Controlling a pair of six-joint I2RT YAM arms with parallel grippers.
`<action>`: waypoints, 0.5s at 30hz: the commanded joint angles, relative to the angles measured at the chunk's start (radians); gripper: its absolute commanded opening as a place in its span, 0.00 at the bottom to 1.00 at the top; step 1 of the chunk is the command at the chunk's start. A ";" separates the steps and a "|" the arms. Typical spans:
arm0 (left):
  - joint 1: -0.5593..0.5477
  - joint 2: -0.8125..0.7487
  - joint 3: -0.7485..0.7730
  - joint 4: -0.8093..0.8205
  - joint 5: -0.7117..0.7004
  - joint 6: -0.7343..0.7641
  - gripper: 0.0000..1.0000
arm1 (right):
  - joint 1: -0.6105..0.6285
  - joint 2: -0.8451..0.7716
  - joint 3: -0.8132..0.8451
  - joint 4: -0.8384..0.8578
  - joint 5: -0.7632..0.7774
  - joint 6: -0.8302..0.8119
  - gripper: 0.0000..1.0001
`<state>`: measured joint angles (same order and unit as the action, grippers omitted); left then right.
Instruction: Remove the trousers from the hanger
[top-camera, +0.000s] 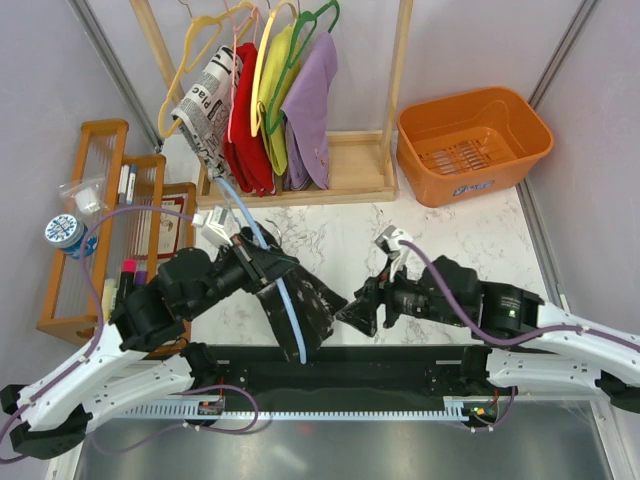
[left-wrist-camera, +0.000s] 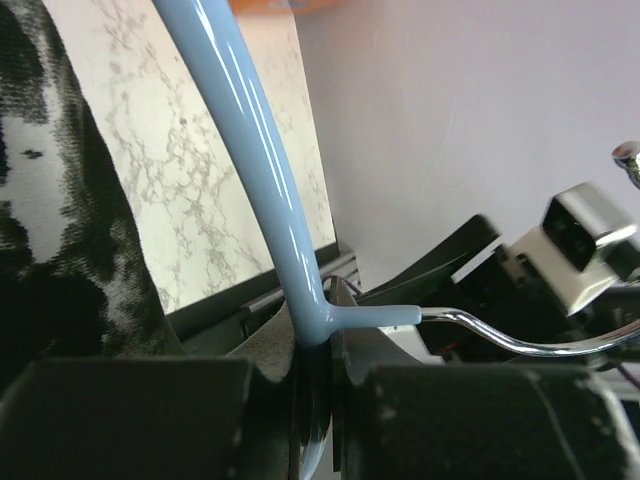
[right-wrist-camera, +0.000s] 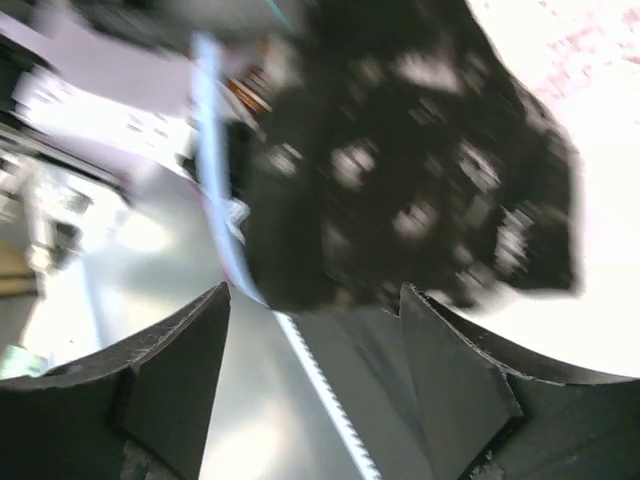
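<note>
The light-blue hanger (top-camera: 287, 310) lies slanted over the table's near edge. The black, white-speckled trousers (top-camera: 312, 305) still hang over its lower arm. My left gripper (top-camera: 258, 258) is shut on the hanger near its neck. In the left wrist view the blue hanger (left-wrist-camera: 262, 170) runs up from between the closed jaws, its metal hook (left-wrist-camera: 520, 342) points right, and the trousers (left-wrist-camera: 60, 230) fill the left side. My right gripper (top-camera: 350, 312) is open just right of the trousers. In the right wrist view its fingers (right-wrist-camera: 180, 365) stand apart below the trousers (right-wrist-camera: 400, 150) and the hanger (right-wrist-camera: 213, 170).
A wooden rack (top-camera: 350, 170) at the back holds a newspaper-print garment (top-camera: 205, 105) and red, yellow and purple garments on yellow and green hangers. An orange basket (top-camera: 473, 140) stands back right. A wooden shelf (top-camera: 95, 230) with small items stands at the left.
</note>
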<state>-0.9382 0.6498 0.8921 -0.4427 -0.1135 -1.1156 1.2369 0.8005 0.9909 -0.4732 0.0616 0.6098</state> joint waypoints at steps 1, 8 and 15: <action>-0.001 -0.058 0.149 -0.031 -0.185 -0.021 0.02 | 0.051 0.054 -0.027 -0.013 0.066 -0.149 0.77; -0.001 -0.053 0.257 -0.142 -0.250 0.004 0.02 | 0.206 0.101 -0.135 0.186 0.136 -0.338 0.78; -0.001 -0.084 0.266 -0.149 -0.256 -0.055 0.02 | 0.387 0.091 -0.273 0.531 0.279 -0.489 0.79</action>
<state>-0.9379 0.5892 1.0962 -0.6876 -0.3172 -1.1210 1.5707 0.9020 0.7704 -0.2131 0.2359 0.2405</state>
